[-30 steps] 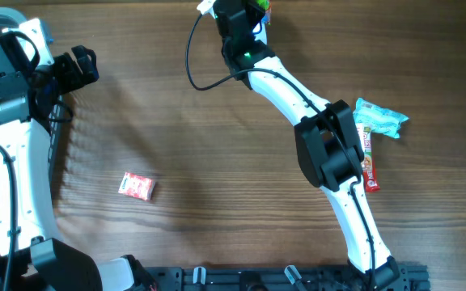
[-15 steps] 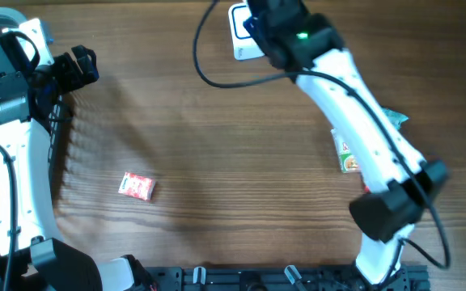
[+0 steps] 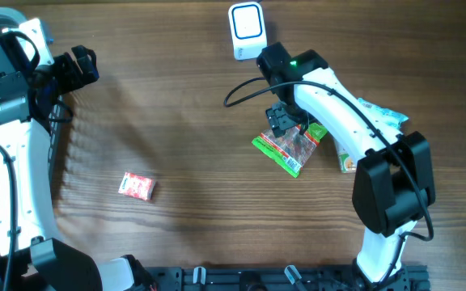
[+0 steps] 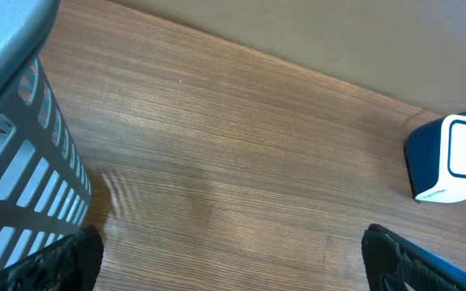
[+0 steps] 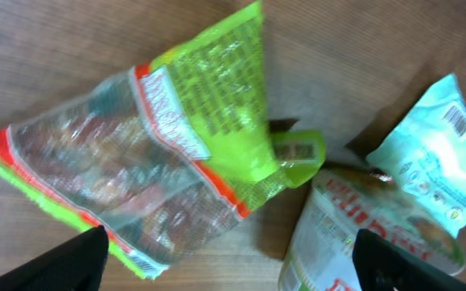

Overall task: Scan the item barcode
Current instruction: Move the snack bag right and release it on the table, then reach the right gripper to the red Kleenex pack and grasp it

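**A:** Two claws, status?

**B:** Right claw (image 3: 284, 121) is spread wide and pinching nothing. It hangs over the green snack bag (image 3: 288, 147). Left claw (image 3: 79, 66) is also spread and empty, far left of the scanner (image 3: 247, 31), beside the basket (image 4: 14, 162).

**A:** Bag position?

**B:** It lies flat on the counter (image 3: 201, 121), on the robot's side of the scanner and slightly right of it, not touching it.

**A:** Other items?

**B:** Pale blue packet (image 3: 379, 117) and red-and-white pouch (image 5: 362, 234) lie further right of the scanner than the bag. Small red packet (image 3: 137, 186) lies well to its left.
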